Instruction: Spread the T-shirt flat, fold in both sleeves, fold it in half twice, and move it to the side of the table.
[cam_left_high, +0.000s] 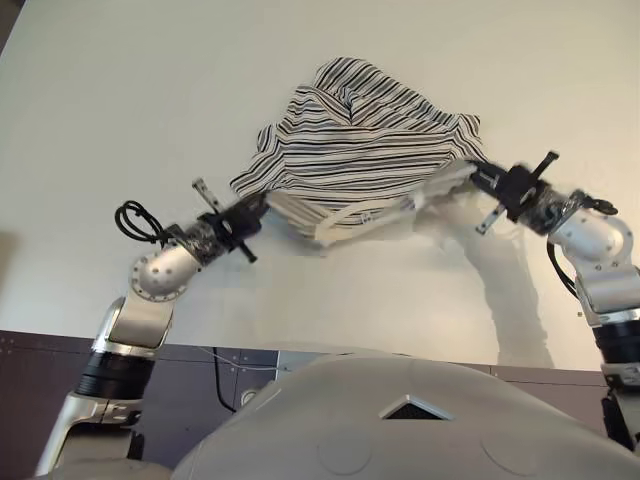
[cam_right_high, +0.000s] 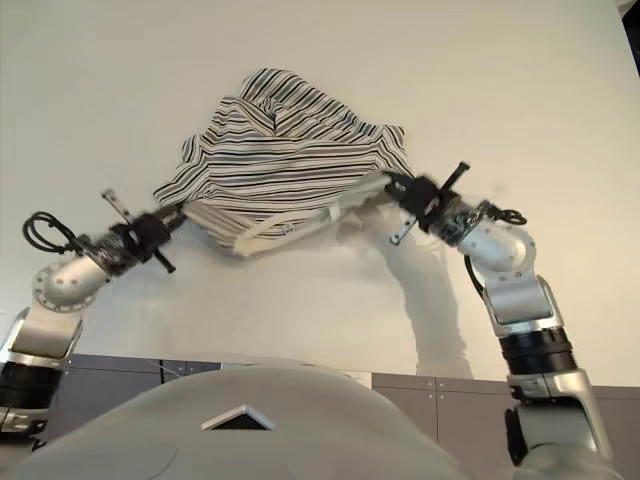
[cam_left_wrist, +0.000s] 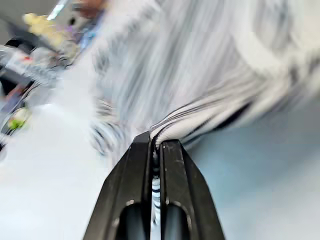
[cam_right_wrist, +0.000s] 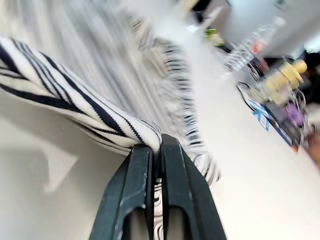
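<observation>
- T-shirt (cam_left_high: 360, 140), black-and-white striped, sat bunched and crumpled on the white tabletop (cam_left_high: 120, 90), not spread flat.
- Left tool (cam_left_high: 262, 204) was at the T-shirt's near left corner, jaws pinched tight on a fold of striped cloth.
- Right tool (cam_left_high: 476, 172) was at the T-shirt's near right corner, jaws clamped on a rolled striped edge.
- Between the two tools the T-shirt's near edge sagged, its pale inner side showing.

- Probably a robot lab or test room.
- A wide, plain white table (cam_left_high: 120, 80).
- Blurred clutter beyond the table's edge: a clear plastic bottle (cam_right_wrist: 248, 50), a yellow object (cam_right_wrist: 282, 79) and a purple object (cam_right_wrist: 292, 115).
</observation>
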